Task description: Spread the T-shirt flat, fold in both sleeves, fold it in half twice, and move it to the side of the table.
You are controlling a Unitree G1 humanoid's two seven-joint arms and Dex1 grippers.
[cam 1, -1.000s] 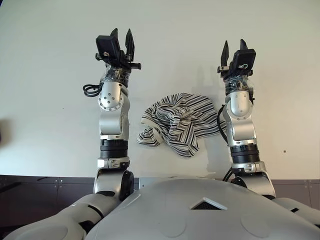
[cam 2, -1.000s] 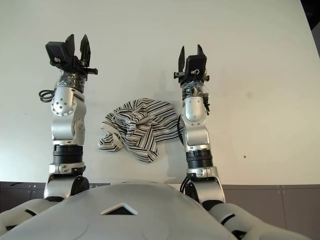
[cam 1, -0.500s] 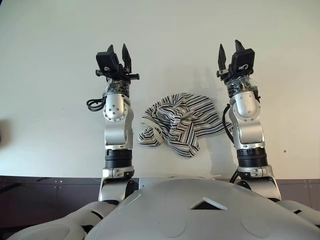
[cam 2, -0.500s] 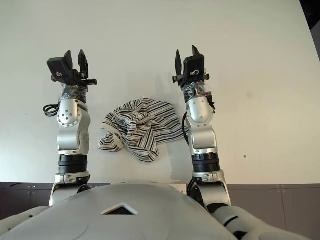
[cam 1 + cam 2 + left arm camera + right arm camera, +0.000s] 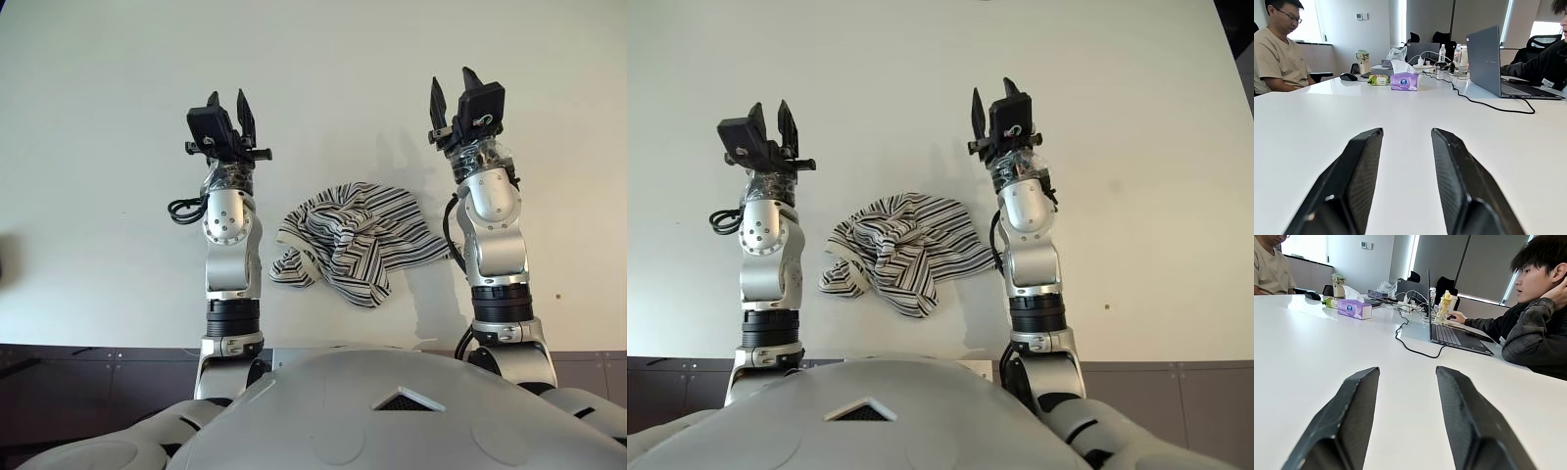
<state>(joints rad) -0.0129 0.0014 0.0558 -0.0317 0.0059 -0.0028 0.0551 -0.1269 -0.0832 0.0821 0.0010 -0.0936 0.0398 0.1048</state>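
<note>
A black-and-white striped T-shirt (image 5: 351, 238) lies crumpled in a heap on the white table (image 5: 98, 196), between my two arms. My left gripper (image 5: 227, 104) is raised above the table to the left of the heap, open and holding nothing. To the right of the heap my right gripper (image 5: 453, 86) is also held up, open and empty. Both point toward the far side of the table. In the wrist views the left gripper's fingers (image 5: 1359, 171) and the right gripper's fingers (image 5: 1349, 406) stand apart over bare table.
Far across the table are a laptop (image 5: 1498, 63) with a black cable (image 5: 1484, 100), a purple tissue box (image 5: 1403, 81), bottles and small items. The table's near edge (image 5: 118, 345) runs just in front of the shirt.
Both arms have shifted: the left gripper has come down and nearer, the right gripper has risen slightly and moved right. The shirt has not moved.
</note>
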